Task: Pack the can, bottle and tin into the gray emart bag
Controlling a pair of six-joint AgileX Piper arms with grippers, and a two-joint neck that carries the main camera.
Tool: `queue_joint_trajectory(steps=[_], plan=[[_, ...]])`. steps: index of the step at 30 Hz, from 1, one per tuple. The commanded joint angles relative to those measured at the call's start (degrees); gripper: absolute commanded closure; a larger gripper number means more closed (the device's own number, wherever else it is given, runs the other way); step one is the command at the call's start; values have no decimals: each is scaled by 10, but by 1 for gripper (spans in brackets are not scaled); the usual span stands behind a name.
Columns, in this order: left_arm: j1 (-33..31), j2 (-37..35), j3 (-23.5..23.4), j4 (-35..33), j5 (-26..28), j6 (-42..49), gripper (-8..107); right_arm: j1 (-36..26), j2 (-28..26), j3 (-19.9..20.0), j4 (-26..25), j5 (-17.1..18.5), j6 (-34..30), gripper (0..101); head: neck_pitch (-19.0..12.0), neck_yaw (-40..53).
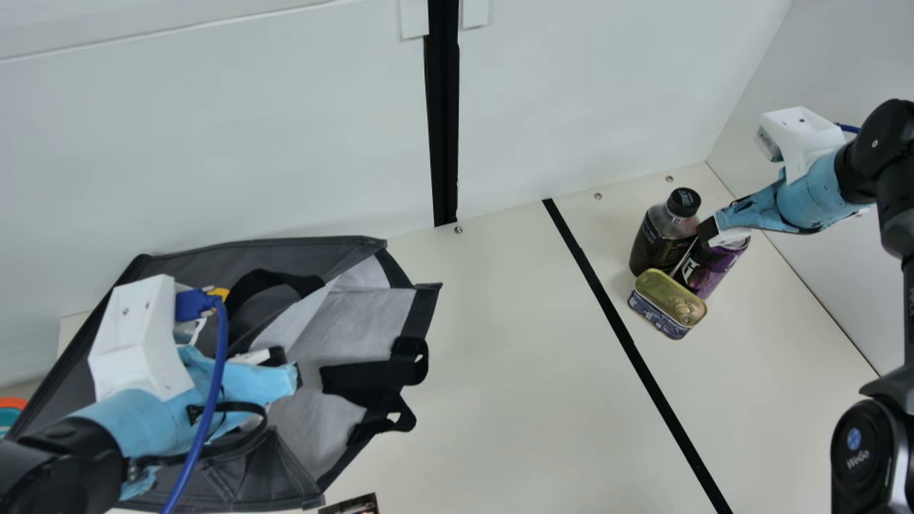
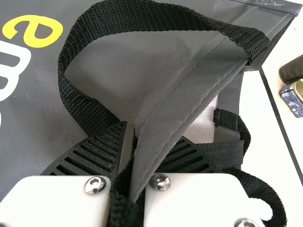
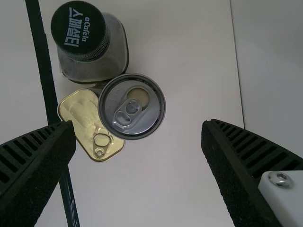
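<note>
Right hand [image 3: 138, 124]: spread wide, above the can [image 3: 132, 106]; bottle [image 3: 92, 45] and tin [image 3: 85, 118] alongside, all on counter [image 3: 180, 179]. Left hand [image 2: 150, 131]: clamped on gray emart bag [image 2: 173, 118]. Handling: centre on can, descend straight without nudging bottle, close evenly.

Bag [image 2: 33, 90] is smooth, faintly glossy synthetic sheet; straps [image 2: 142, 18] are rough woven webbing. Tin [image 3: 81, 111] and can top [image 3: 152, 105] are shiny metal. Tabletop [image 1: 514, 321] looks smooth.
</note>
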Motion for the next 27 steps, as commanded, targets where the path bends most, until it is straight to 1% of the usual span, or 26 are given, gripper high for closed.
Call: queue_joint_trajectory(steps=[1, 14, 27], plan=[[0, 0, 0, 0, 0, 0, 89, 0, 5, -1, 1, 1, -1, 10, -13, 0], [0, 0, 0, 0, 0, 0, 89, 7, 42, -12, 0, 1, -9, 10, -13, 0], [0, 0, 0, 0, 0, 0, 89, 18, 83, -31, -8, 1, -10, 10, -13, 0]])
